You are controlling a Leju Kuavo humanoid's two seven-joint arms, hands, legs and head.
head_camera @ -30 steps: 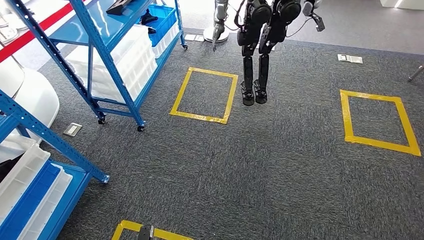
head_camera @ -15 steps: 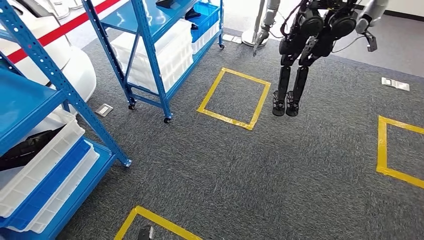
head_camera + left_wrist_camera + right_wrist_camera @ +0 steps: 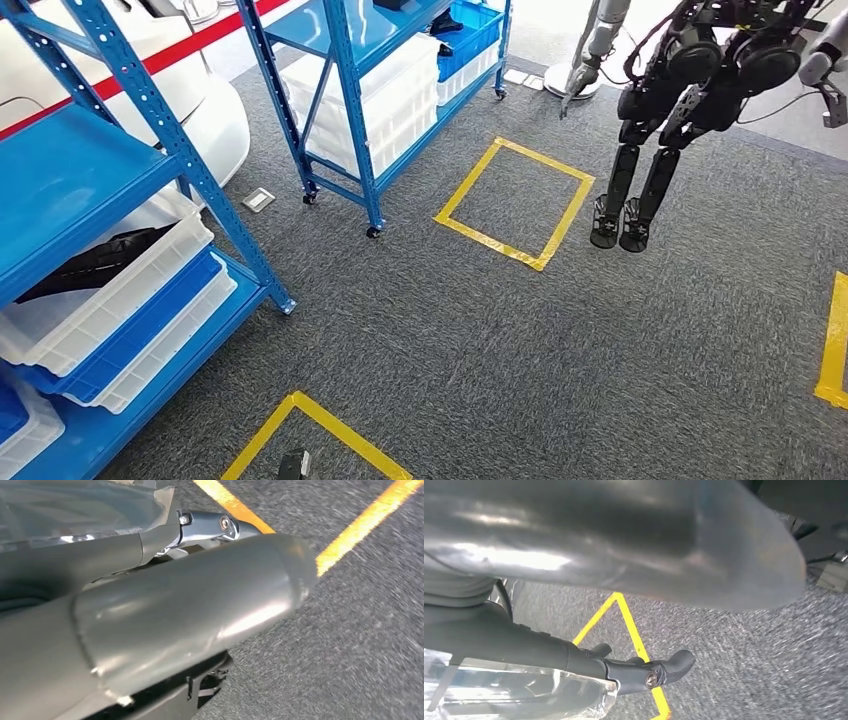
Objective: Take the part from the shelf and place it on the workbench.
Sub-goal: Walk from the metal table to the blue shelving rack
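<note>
Shelf (image 3: pixel 130 190) ahead; left hand (image 3: pixel 165 615) over carpet.

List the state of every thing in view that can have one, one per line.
Left hand: holds nothing, hangs over carpet.
Right hand: holds nothing.
Black part: lying in white bin on near shelf.
Other robot: hanging, feet near the floor.

Bright, even indoor light; both wrist views blurred, with glare.

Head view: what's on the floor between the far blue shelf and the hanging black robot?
A yellow tape square on grey carpet lies between the far shelf and the hanging robot, its inside bare.
</note>
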